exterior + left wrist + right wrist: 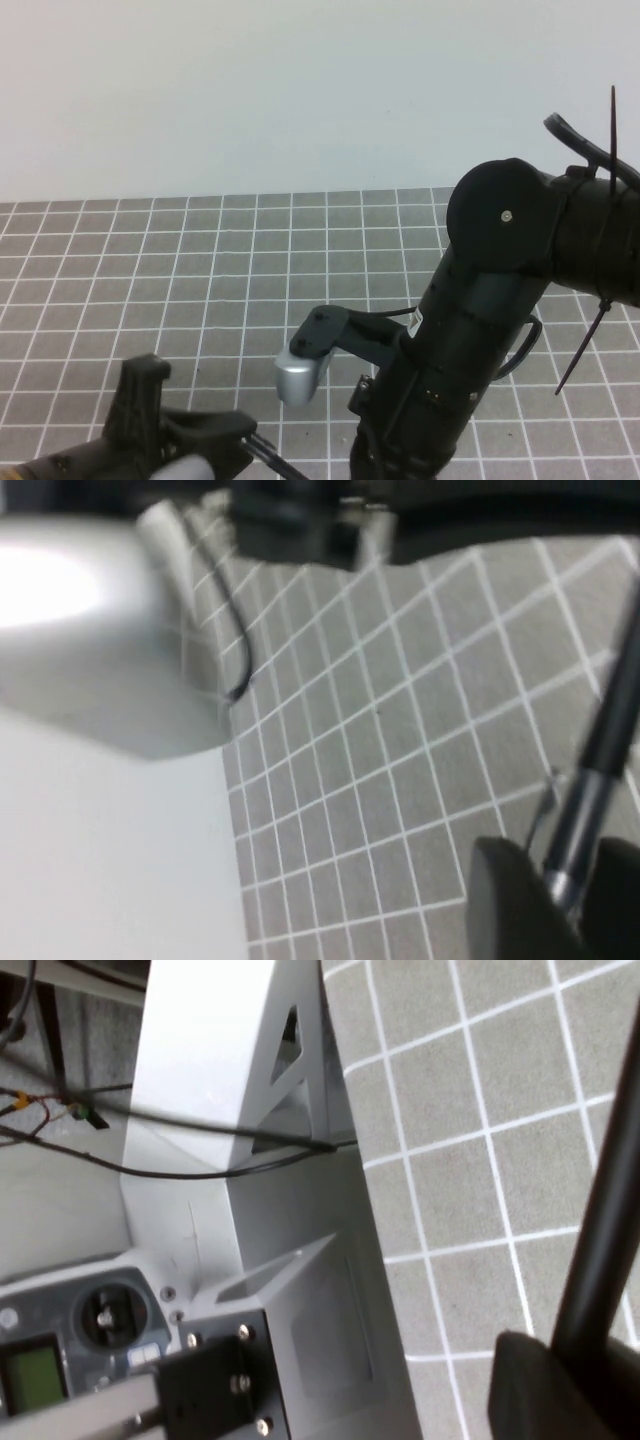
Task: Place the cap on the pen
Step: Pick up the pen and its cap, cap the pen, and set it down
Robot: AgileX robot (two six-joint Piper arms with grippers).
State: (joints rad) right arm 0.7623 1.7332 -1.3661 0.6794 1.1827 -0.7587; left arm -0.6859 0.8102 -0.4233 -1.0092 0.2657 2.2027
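Observation:
My left gripper (pixel 252 447) sits at the near left edge of the high view, shut on a slim black pen (pixel 275 462) that sticks out toward the right arm. In the left wrist view this pen (pixel 590 780) has a silver ring and a thin clip, and the left gripper (pixel 572 888) clamps it between dark fingers (pixel 505 895). The right arm (pixel 480 330) reaches down out of the high view, so its gripper is hidden there. In the right wrist view the right gripper (pixel 590 1365) is shut on a plain black tube (pixel 605 1220), apparently the pen cap.
A grey mat with a white grid (pixel 250 270) covers the table, with a pale wall behind. Beside the mat's near edge stand a grey metal frame (pixel 260 1160), a control box (pixel 90 1330) and loose cables (pixel 150 1130).

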